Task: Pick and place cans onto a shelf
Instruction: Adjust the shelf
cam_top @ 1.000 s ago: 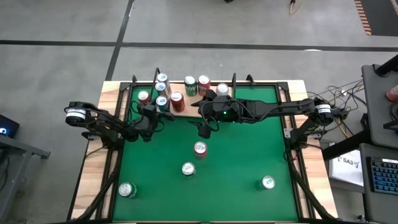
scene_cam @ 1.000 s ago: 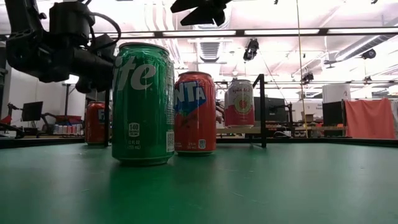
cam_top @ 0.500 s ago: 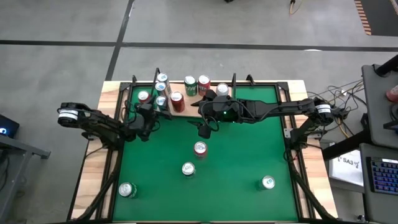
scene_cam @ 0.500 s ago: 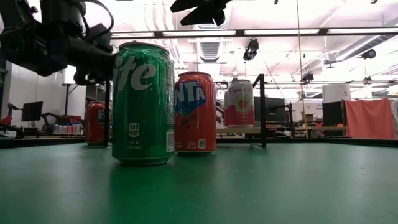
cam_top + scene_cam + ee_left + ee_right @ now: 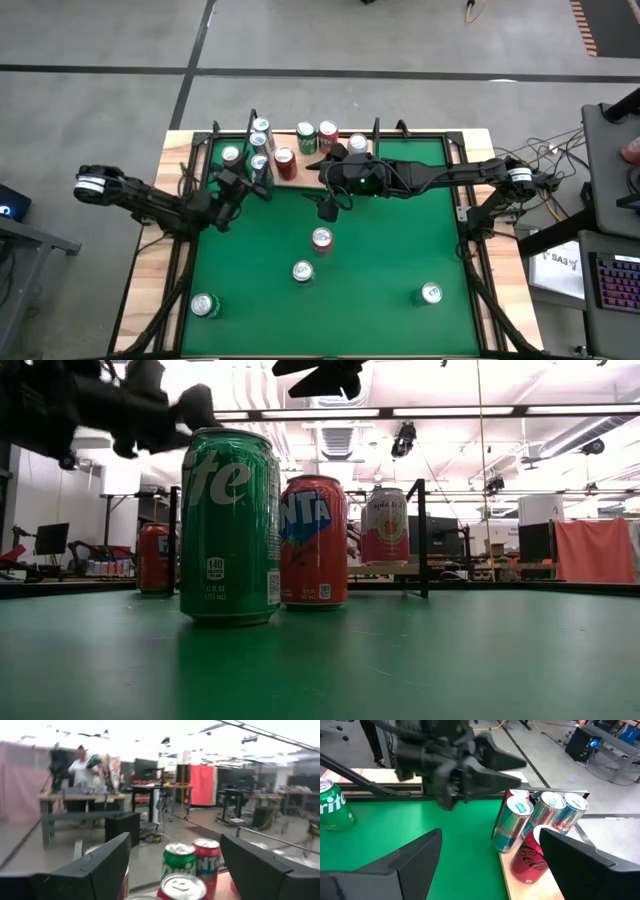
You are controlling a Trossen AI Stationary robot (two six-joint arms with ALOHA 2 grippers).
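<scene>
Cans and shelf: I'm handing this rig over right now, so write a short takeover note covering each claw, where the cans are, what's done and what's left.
Left claw: open, empty, beside the shelf's near-left corner.
Right claw: open, empty, above the green table, just in front of the shelf.
Done: about seven cans stand on or at the shelf at the far edge, red, green and blue-silver.
Left: five cans on the table: red can at centre, green can just nearer than it, one at the near left, one at the near right, one just left of the shelf.
The red can is closest to the right claw, so likely next.
</scene>
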